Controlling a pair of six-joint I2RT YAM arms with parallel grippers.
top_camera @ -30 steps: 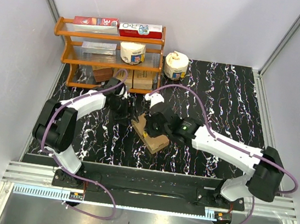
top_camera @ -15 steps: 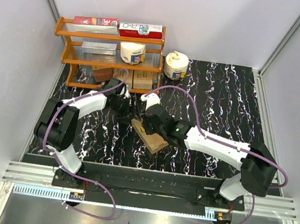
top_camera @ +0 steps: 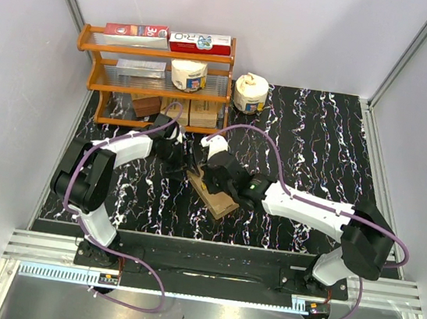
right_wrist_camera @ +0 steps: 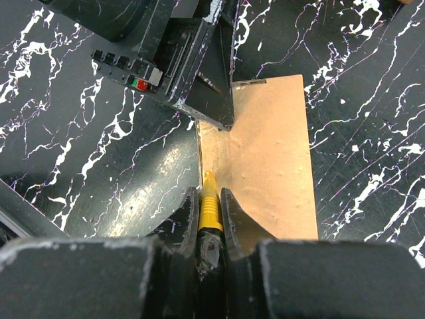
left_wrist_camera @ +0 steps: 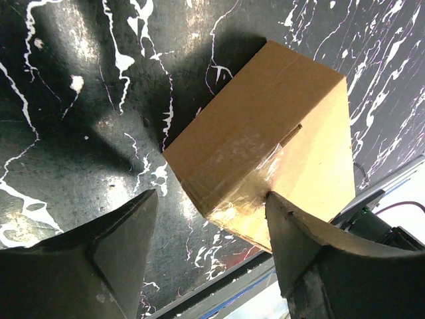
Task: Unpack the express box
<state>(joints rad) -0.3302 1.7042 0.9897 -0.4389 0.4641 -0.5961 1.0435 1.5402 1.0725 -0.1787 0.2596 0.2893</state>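
Black white-veined tabletop [top_camera: 326,143], grey walls [top_camera: 309,30], orange rack [top_camera: 159,92] back-left, express box [top_camera: 220,200] centred.

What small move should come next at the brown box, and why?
Probably close the left pincer on the box to steady it: its jaws stand open around the box end, while the right pincer holds a yellow tool at the box edge.

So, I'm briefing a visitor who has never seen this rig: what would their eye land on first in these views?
The brown express box in the middle of the black marbled table, where both arms meet. The right gripper is shut on a yellow-tipped tool pointing onto the box's top, while the left gripper stands open at its other end. Behind, an orange shelf holds cartons and rolls.
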